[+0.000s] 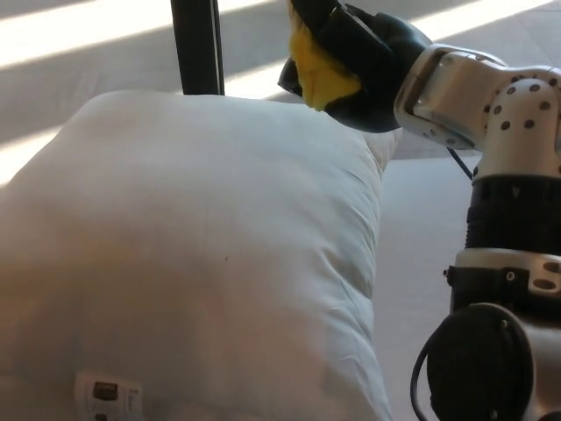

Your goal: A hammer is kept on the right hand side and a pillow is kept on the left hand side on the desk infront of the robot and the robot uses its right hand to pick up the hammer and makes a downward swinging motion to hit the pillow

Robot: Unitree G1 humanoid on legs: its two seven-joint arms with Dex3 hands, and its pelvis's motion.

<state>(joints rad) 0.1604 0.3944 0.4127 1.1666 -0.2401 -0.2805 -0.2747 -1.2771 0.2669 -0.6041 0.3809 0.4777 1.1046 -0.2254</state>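
Yellow hammer handle (320,70) sits clamped in the black right hand (355,61), top centre-right of frame, head out of view. The white pillow (193,263) fills the lower left: swing down firmly onto its middle, grip tight

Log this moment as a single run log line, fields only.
phase: hammer raised | right hand: shut on yellow hammer handle, above pillow's far right corner | hammer head: out of frame | pillow: flat on desk | left hand: not in view
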